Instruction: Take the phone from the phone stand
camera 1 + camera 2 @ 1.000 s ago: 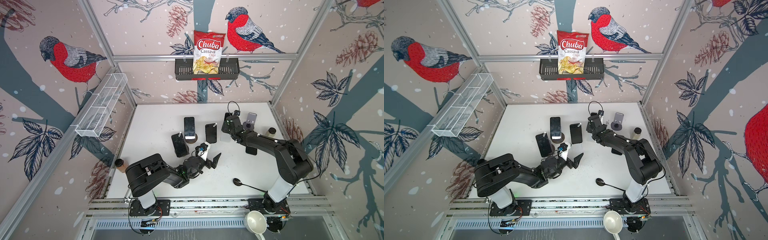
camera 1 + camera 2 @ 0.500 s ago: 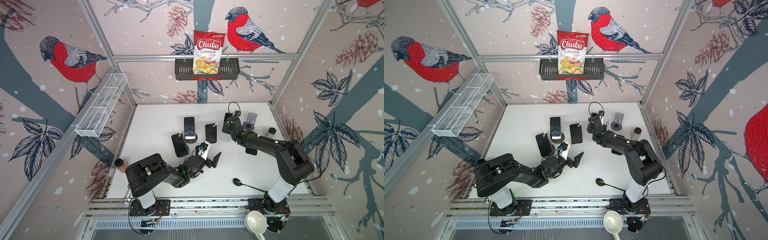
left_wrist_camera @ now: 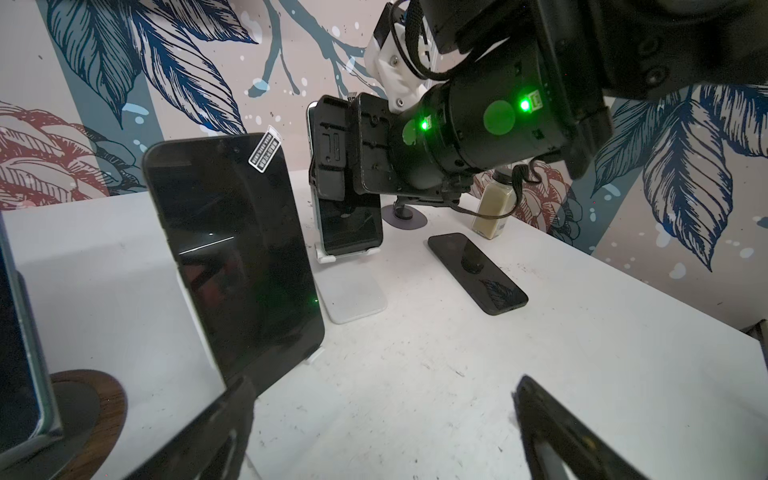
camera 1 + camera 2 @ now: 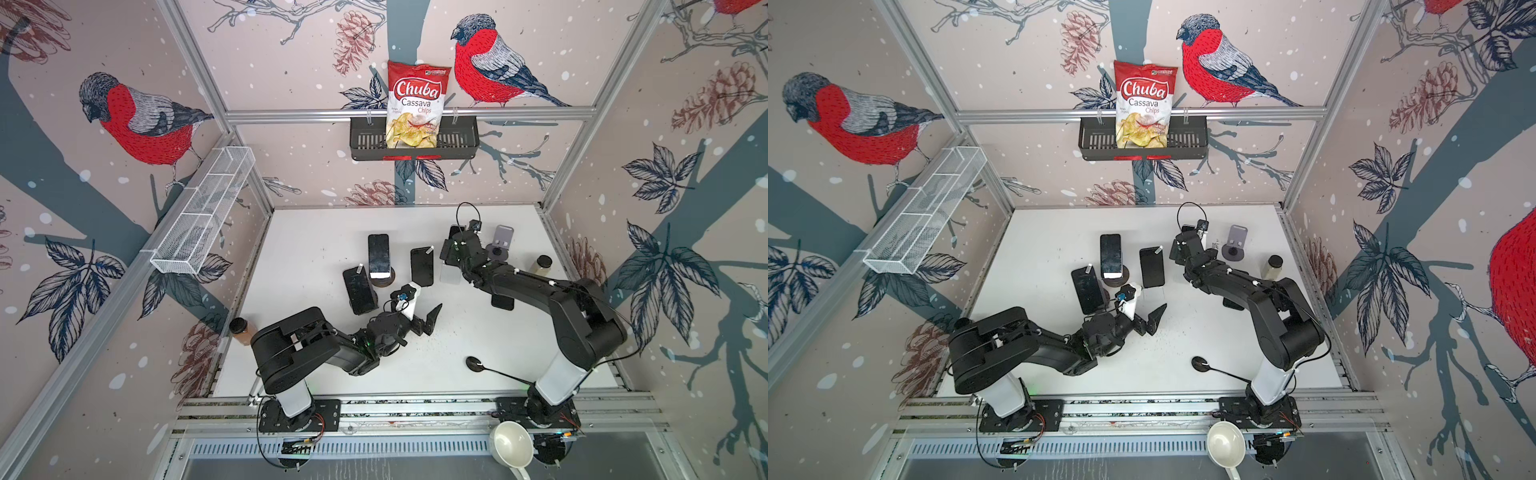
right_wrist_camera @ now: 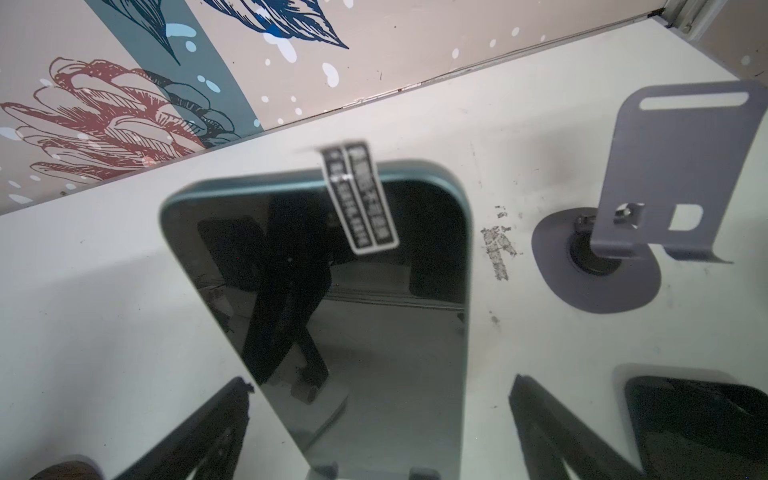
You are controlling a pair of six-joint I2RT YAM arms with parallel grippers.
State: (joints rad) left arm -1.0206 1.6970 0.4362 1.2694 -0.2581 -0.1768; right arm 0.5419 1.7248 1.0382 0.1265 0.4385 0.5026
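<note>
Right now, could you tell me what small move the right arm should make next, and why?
Probably close the right gripper on the phone: its open fingers flank the phone's edges, and the phone rests in the white stand, not yet lifted.

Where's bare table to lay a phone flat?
Widest bare table lies between its left edge and the standing phones. Also free: between the left gripper and the black spoon. Crowded: around the right gripper, purple stand and flat phone.
</note>
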